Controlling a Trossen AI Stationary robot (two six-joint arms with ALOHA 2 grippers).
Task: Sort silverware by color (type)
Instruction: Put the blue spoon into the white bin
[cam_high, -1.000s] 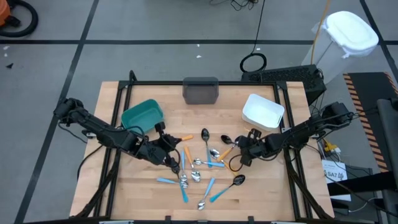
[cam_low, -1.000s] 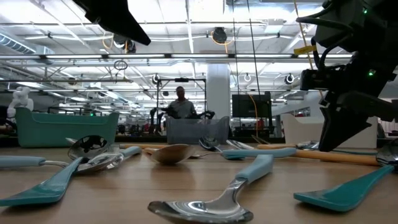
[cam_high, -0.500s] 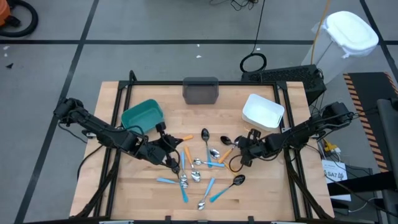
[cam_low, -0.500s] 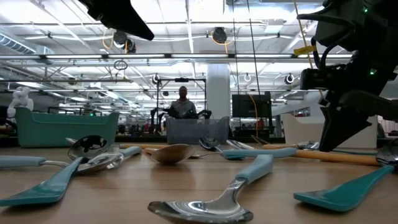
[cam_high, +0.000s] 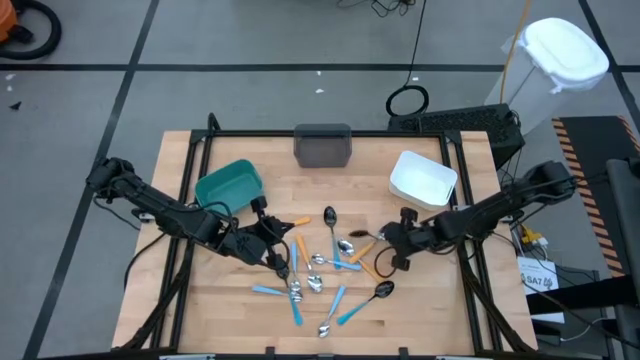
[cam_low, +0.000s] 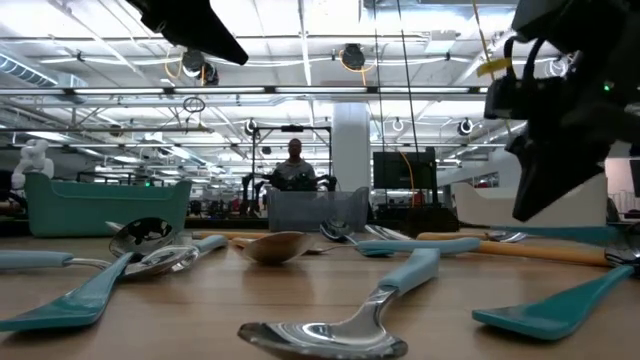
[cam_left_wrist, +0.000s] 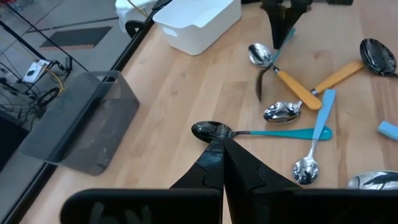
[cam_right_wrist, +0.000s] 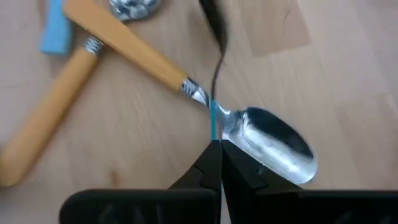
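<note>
while the silverware (cam_high: 320, 272) lies scattered on the wooden bench (cam_high: 230, 310) in front of the grey bin (cam_high: 322, 146), the right pincer (cam_high: 385, 238) sits low at the heap's edge nearest the white bin (cam_high: 422, 180), its two dark fingers (cam_right_wrist: 214, 163) pressed together. in the right wrist view a thin blue strip (cam_right_wrist: 212, 121) stands just at the fingertips, but whether it is clamped there cannot be told; right beside it lies a silver spoon (cam_right_wrist: 273, 142) with an orange handle, and a second orange handle (cam_right_wrist: 46, 127) crosses near it. the left pincer (cam_high: 280, 266) rests over the part of the heap that lies closer to the teal bin (cam_high: 229, 187), also closed, with nothing between its fingers (cam_left_wrist: 217, 165). past those fingers, the left wrist view shows a dark-headed spoon with a blue handle (cam_left_wrist: 261, 132) just ahead, then a silver spoon with a blue handle (cam_left_wrist: 314, 143) and two orange-handled pieces (cam_left_wrist: 311, 87) toward the white bin. in the low view, blue-handled spoons (cam_low: 350, 315) lie flat on the bench in the foreground, and a person (cam_low: 294, 168) stands far behind the grey bin.
</note>
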